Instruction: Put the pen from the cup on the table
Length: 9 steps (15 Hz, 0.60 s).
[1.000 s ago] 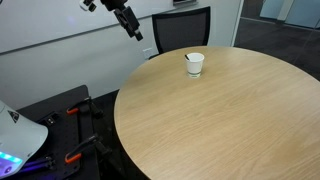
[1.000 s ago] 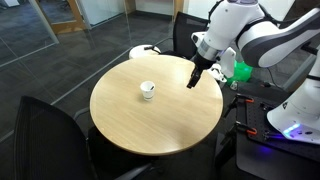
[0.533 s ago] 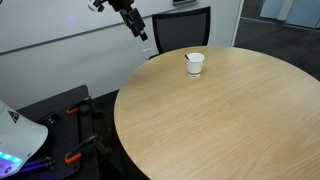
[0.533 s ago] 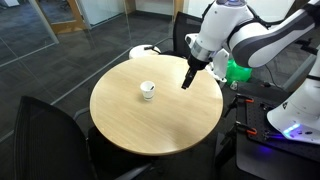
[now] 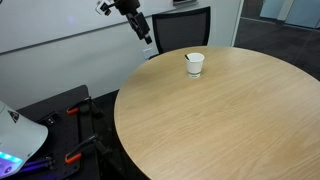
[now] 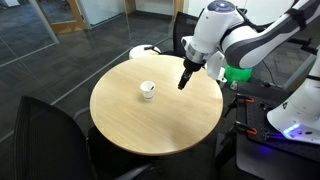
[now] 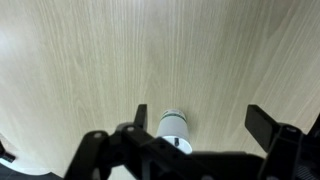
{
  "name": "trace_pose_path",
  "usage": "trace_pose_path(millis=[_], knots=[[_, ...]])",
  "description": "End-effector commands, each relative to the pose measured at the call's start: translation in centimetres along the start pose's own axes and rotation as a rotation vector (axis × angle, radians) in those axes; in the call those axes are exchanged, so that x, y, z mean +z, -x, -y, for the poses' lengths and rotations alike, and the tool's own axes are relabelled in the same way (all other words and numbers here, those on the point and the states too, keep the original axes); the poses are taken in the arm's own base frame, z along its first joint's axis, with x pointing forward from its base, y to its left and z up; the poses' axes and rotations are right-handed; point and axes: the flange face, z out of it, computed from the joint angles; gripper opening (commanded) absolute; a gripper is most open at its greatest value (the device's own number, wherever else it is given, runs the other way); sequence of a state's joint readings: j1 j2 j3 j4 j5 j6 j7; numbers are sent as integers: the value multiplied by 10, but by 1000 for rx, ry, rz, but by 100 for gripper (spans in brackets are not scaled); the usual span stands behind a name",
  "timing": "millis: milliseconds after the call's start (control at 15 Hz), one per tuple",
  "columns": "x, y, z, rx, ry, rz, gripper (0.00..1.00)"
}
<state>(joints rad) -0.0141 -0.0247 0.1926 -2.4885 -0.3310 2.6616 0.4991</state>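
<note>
Black end effector recorded in the wrist view with fingers spread wide apart; nothing is held between them. Light wood-grain tabletop is seen directly beneath it, bare in that view apart from one object. In an exterior view the end effector is noted hanging high above the tabletop.

Ahead of and below the end effector, well apart from it, the white cup is found standing upright. The pen is judged to be inside the cup, with only a short dark tip noted at the rim.

Handling, as judged: the pen is expected to be light, stiff, thin and smooth, so slip is likely. It is best taken at the exposed upper end and drawn straight up. The cup looks light and easily tipped if nudged.

The pen's shaft is hidden by the cup wall. In the wrist view the cup's base is fully visible but the pen cannot be made out with certainty. Beyond the cup, a black chair is partly hidden by the tabletop edge.
</note>
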Motion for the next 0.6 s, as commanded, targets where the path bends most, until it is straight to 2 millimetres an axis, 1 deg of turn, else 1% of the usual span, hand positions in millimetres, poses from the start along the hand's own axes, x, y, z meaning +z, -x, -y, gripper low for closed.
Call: trace_pose_path(millis=[0,267,533], knots=[[25,-29,9,39,13,6,100],[48,-55,18,47,-5,22,100],[64,-82,18,96,-19,45,100]])
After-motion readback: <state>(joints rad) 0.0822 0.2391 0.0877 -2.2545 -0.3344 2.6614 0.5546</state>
